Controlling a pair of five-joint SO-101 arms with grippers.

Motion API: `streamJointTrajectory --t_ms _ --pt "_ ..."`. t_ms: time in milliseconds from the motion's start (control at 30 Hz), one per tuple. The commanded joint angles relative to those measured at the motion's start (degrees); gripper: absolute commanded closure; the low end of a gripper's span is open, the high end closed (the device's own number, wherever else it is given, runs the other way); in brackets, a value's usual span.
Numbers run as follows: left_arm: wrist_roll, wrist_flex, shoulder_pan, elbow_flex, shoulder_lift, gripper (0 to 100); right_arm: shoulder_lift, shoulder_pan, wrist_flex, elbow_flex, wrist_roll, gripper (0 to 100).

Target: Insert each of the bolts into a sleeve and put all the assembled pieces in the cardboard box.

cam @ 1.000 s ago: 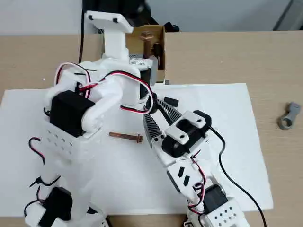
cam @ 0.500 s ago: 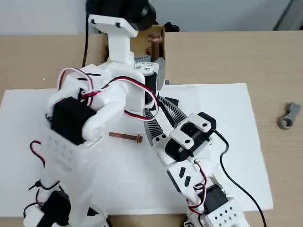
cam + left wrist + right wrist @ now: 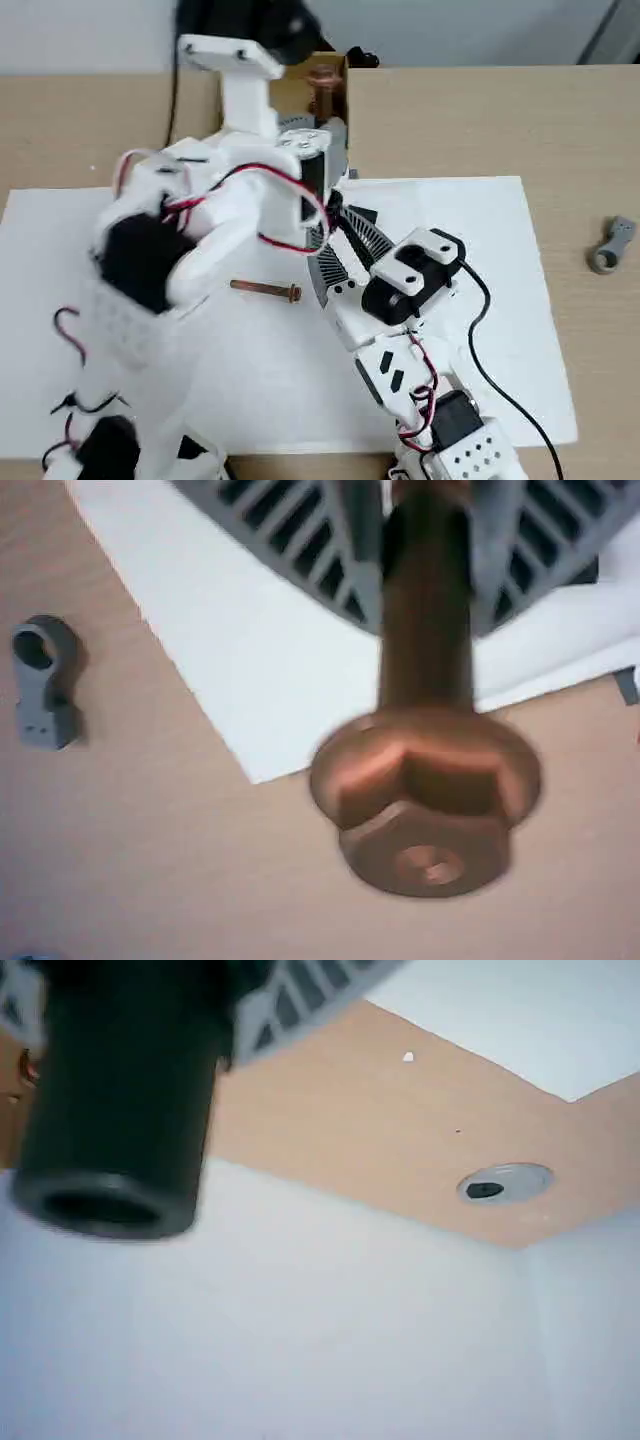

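- desk [image 3: 450, 120]: wooden, carrying everything listed.
- sheet [image 3: 480, 300]: white, lying flat on the desk under both arms.
- left arm [image 3: 220, 210]: rising from the near edge and stretching across the sheet, its far end hanging over the box.
- left gripper [image 3: 425, 580]: its ribbed fingers are clenching a copper bolt [image 3: 425, 800] by the shank, with the hexagonal head sticking out free.
- right arm [image 3: 400, 290]: leaning in from the near right corner, with the forearm angling toward the left arm's wrist.
- right gripper [image 3: 335, 245]: sitting just beside that wrist, its fingers [image 3: 300, 990] grasping a black sleeve [image 3: 110, 1110] whose open bore is facing the wrist camera.
- box [image 3: 344, 110]: cardboard, standing just beyond the sheet's far edge, partly under the left arm. A copper piece [image 3: 322, 80] is showing at its opening. It is the clenched bolt.
- second bolt [image 3: 267, 288]: lying flat on the sheet between the arms, touching neither.
- grey piece [image 3: 610, 245]: lying on bare desk, well apart from the sheet.
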Motion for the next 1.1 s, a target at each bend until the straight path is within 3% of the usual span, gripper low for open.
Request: streamJointTrajectory --t_ms 0,400,667,867,1067 --pt "0.00 -2.90 -0.09 3.38 -5.54 100 -0.57 0.48 0.13 -0.79 -1.41 99.5" --pt "-2.90 -19.25 0.35 33.10 -23.56 100 -0.48 0.40 4.09 -0.79 -1.49 99.5" --pt "-8.97 -22.95 0.70 35.82 -26.20 100 -0.48 0.31 4.53 -0.79 -1.49 99.5" --pt "-13.80 -23.47 7.65 36.18 -25.76 100 -0.48 0.31 4.62 -0.79 -2.46 99.5" --pt "-13.89 -26.64 8.00 40.22 -26.29 100 -0.48 0.31 4.62 -0.79 -2.64 99.5"
